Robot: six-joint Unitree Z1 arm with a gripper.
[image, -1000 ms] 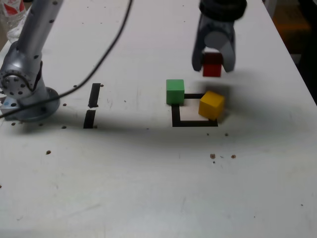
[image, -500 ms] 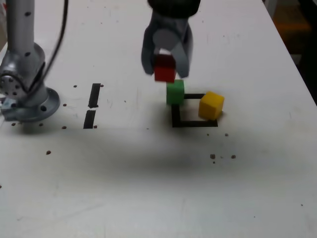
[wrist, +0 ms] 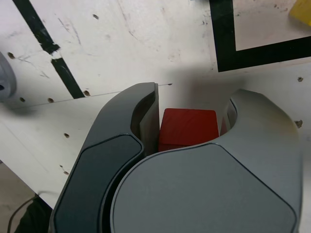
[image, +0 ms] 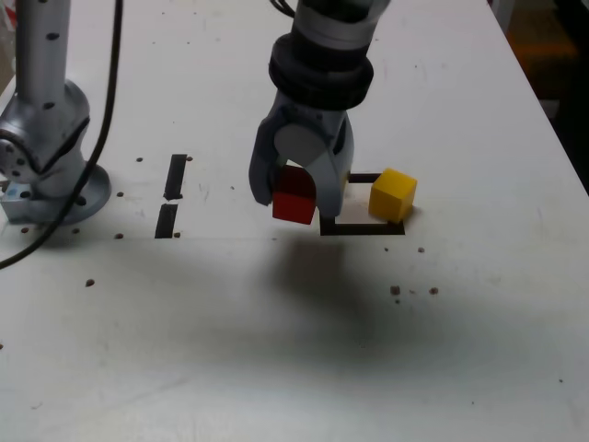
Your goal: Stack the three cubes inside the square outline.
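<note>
Judging the step in hand: carrying the red cube [image: 294, 206] toward the square outline [image: 360, 228] for stacking. Doing it well:

- Travelling across the white table [image: 276, 368] toward the exterior view's right, since the load is hanging just beside the outline's left line, not over its white centre.
- Staying high enough to clear whatever is standing at the outline. Not seeing the green cube in either view, possibly because of the gripper blocking it, so not assuming a free path.
- Minding the yellow cube [image: 394, 194], sitting turned on the outline's right-hand line in the exterior view, partly over the tape and not squarely inside. Probably needing to be straightened before bearing another cube.
- Lining up the red faces with the tape lines before lowering, then descending slowly and parting the jaws only once resting.

Pose, from big to small:

- Rising from the base [image: 46, 175] at the exterior view's left edge, reaching up out of the picture and coming down again over the middle of the table.
- Pointing the wrist almost straight down, between the two short tape strips [image: 171, 196] and the outline.
- Gripper [image: 294, 198] clamping on the red cube, one curved jaw on each side, as the wrist view confirms with the cube [wrist: 187, 127] wedged between the pads.
- Hovering clear of the surface, judging by the shadow lying apart from the cube.
</note>
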